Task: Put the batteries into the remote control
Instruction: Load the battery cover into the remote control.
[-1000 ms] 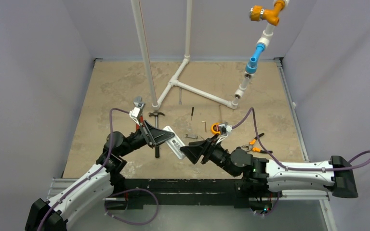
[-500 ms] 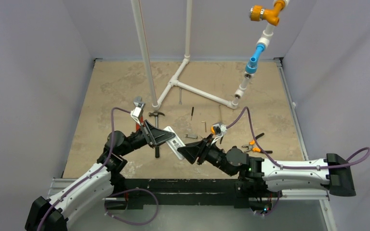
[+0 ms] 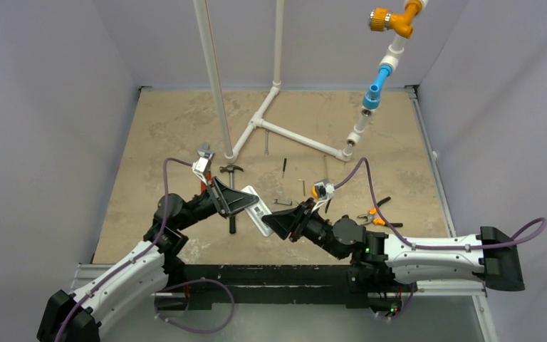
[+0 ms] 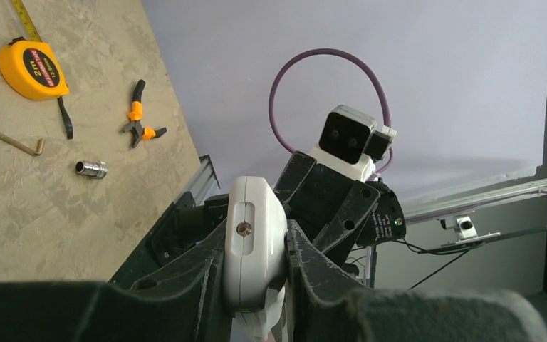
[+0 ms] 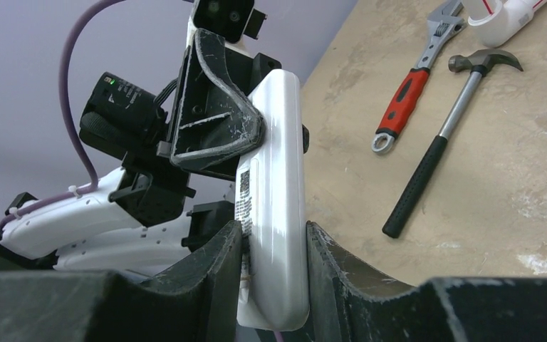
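My right end effector (image 5: pixel 274 246) has moved in toward my left end effector (image 4: pixel 255 246); both pinch the remote control (image 3: pixel 256 209) mid-handover. Next, I judge, its back must face up for loading.

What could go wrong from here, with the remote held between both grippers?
The left gripper and right gripper both clamp the remote control off the table; uneven pulling could twist it or make it slip. If it drops, it might hit the hammer lying nearby. No batteries appear in any view, so loading may stall.
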### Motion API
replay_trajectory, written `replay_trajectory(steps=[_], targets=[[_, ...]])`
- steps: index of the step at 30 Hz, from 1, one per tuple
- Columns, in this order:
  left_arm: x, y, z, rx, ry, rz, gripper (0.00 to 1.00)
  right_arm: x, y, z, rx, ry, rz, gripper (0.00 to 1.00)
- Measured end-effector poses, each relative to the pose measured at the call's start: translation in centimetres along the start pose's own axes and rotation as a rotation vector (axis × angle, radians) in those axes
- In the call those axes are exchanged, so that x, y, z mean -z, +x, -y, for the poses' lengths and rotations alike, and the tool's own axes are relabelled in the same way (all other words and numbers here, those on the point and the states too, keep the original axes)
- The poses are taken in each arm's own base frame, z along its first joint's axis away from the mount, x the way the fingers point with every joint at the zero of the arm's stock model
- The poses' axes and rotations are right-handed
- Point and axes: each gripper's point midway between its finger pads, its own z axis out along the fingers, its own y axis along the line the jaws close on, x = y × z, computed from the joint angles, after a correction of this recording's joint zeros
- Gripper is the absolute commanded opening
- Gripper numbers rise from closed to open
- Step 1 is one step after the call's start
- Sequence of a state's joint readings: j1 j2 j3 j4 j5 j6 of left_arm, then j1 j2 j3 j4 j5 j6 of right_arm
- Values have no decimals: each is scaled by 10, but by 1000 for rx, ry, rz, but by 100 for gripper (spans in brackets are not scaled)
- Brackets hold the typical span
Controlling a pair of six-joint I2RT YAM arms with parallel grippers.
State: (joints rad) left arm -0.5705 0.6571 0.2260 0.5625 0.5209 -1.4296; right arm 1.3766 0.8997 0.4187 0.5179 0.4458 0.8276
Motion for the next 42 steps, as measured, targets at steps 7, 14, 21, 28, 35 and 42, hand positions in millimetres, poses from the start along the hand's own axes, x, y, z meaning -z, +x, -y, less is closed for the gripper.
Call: replay_trajectory(steps=[7, 14, 21, 28, 35, 42], targets=[[-1, -3, 2, -8, 12, 10, 0, -3, -3, -2, -24, -7, 14, 29], [-3, -1, 2, -9, 17, -3, 0, -6, 3, -4, -47, -26, -11, 44], [-3, 2, 3, -11, 24, -19, 0, -9, 13, -6, -70, -44, -51, 19], [-3, 1, 7, -22, 41, -16, 40, -9, 10, -9, -85, -55, -42, 0], [-3, 4, 3, -23, 27, -32, 95, -4, 3, -12, -38, -65, -33, 0], [-4, 5, -1, -28, -12, -48, 100, -4, -1, -14, 3, -47, -46, 0]])
